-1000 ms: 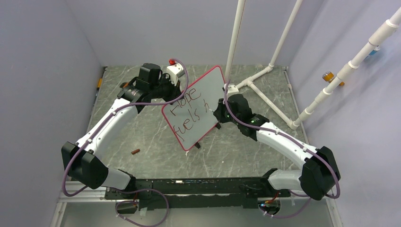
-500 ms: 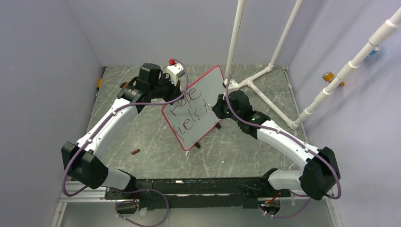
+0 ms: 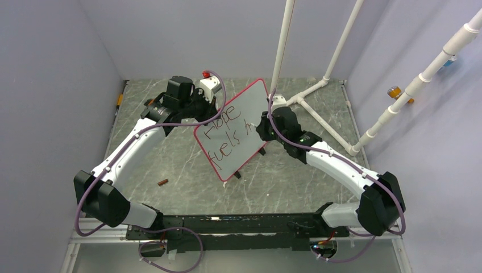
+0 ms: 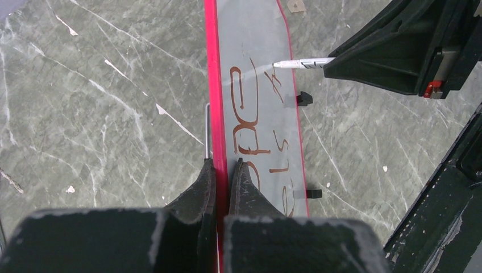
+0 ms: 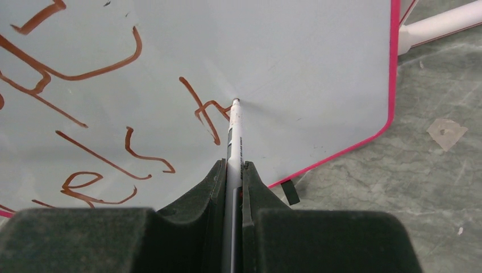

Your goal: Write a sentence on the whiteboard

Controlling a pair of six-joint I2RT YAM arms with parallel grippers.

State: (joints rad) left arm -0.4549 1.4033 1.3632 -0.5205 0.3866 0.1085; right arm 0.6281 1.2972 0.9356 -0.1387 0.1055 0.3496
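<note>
The whiteboard [image 3: 248, 106], a rounded-corner rectangle with smooth pale grey face and thin red-pink frame, stands tilted on the veined grey table [image 3: 176, 162], its frame edge clamped by the left gripper [image 4: 221, 166]. The right gripper [image 5: 232, 166] is closed around a slim white marker [image 5: 235, 122] whose tip touches the board beside the red-brown sentence [image 3: 225, 122].

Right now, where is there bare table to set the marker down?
Bare table: between the left arm and the whiteboard, and between the whiteboard and the base rail. Crowded: white pipes beyond the right gripper.
</note>
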